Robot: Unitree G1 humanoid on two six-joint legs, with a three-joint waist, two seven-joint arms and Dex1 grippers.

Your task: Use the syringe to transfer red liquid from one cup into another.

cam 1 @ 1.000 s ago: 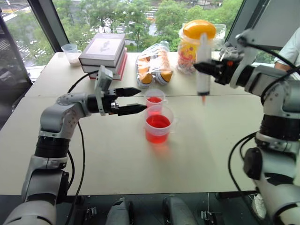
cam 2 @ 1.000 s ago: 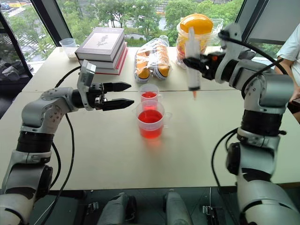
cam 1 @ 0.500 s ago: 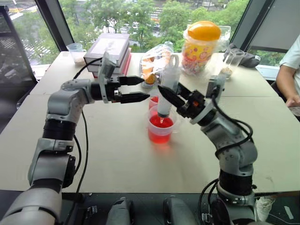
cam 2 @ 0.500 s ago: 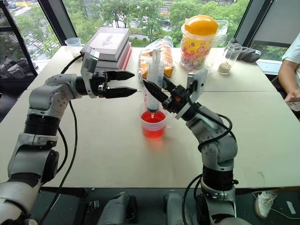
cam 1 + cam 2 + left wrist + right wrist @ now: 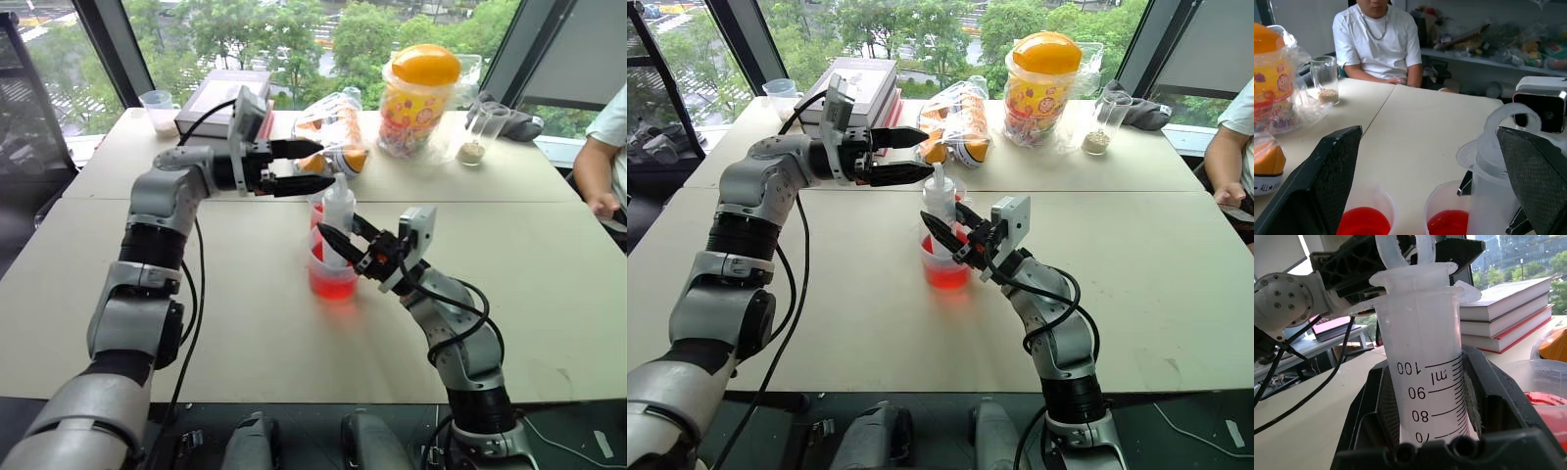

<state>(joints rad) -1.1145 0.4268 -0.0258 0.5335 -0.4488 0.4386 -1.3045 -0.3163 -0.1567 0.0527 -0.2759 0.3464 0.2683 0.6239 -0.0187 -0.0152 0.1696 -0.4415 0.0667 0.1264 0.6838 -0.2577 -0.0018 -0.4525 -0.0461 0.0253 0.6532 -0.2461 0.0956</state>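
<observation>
The syringe (image 5: 337,208) stands upright over the larger handled cup (image 5: 331,282), which holds red liquid (image 5: 945,272). My right gripper (image 5: 338,238) is shut on the barrel (image 5: 1426,377). The syringe's tip is hidden behind my fingers and the cup wall. The smaller cup (image 5: 315,209), also holding red liquid, stands just behind and is partly hidden. My left gripper (image 5: 312,164) is open and held level just above the cups. In the left wrist view the plunger ring (image 5: 1508,122) sits between its fingers, close to one finger (image 5: 1535,176).
A stack of books (image 5: 217,93), a clear bag (image 5: 331,122) of orange shoes, a yellow-lidded jar (image 5: 419,93), a small glass (image 5: 487,130) and a plastic cup (image 5: 157,108) line the far side of the table. A person's arm (image 5: 602,147) rests at the right edge.
My right gripper has carried the syringe from high on the right down and left into place over the larger cup. My left gripper has moved right, toward the plunger, staying open.
</observation>
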